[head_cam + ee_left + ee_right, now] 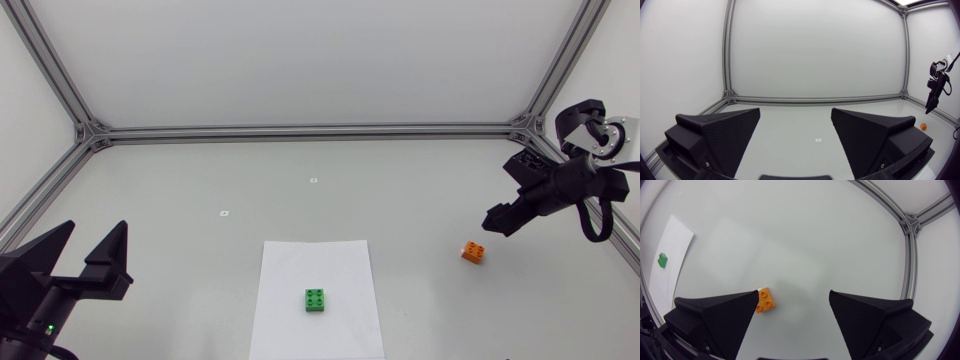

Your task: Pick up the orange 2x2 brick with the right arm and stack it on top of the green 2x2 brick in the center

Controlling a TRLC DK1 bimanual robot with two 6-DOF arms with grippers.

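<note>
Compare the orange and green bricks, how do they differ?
The orange brick lies on bare table; the green brick sits on the white sheet. The orange brick is near the right gripper; the green brick is far from it. Both are 2x2, studs up, unheld.

The left arm (25, 305) sits at the near left, the left gripper (97, 235) pointing far, fingers spread wide. The right arm (565, 180) enters from the right, and the right gripper (494, 222) tilts downward (fingers likewise parted).
</note>
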